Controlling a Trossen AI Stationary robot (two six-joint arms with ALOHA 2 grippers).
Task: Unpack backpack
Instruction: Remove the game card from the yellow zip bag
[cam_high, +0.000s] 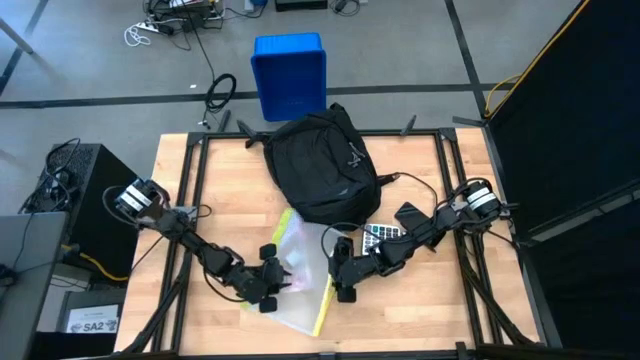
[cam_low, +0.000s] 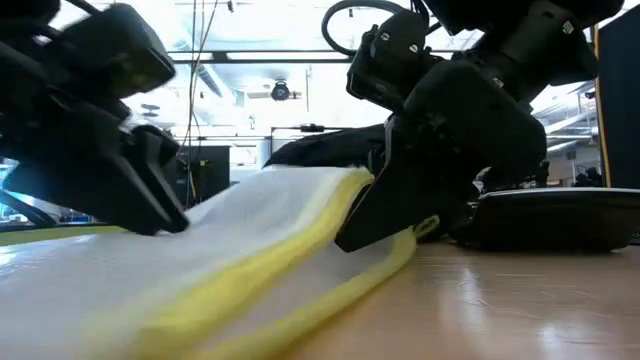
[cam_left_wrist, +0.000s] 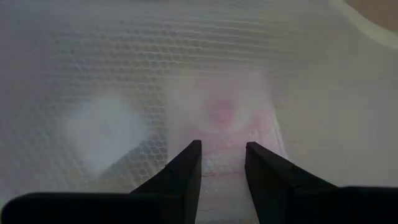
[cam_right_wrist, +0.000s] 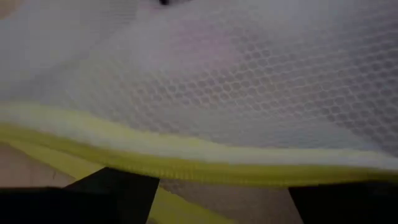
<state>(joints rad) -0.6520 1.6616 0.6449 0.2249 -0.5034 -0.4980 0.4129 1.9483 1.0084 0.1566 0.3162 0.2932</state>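
The black backpack (cam_high: 322, 165) lies on the far middle of the table. In front of it lies a white mesh pouch (cam_high: 300, 272) with a yellow zipper edge (cam_low: 300, 245), flat between my two grippers. My left gripper (cam_high: 278, 282) is at the pouch's left side, part open. My right gripper (cam_high: 338, 272) stands open at the pouch's right side, where the yellow edge (cam_right_wrist: 205, 155) runs across in front of its spread fingers. My left gripper slants down from the table's left, its two fingers parted at the pouch's white mesh. Whether they pinch any of it, one layer or several, I cannot tell. The pouch rests on the table. My right gripper: I cannot tell whether its fingers (cam_right_wrist: 118, 186) touch the yellow edge.
A calculator (cam_high: 383, 234) and a flat black object (cam_high: 408, 215) lie right of the pouch, under my right arm. A blue plastic bin (cam_high: 289, 72) stands on the floor beyond the table's far edge. Bare wood shows at the near right.
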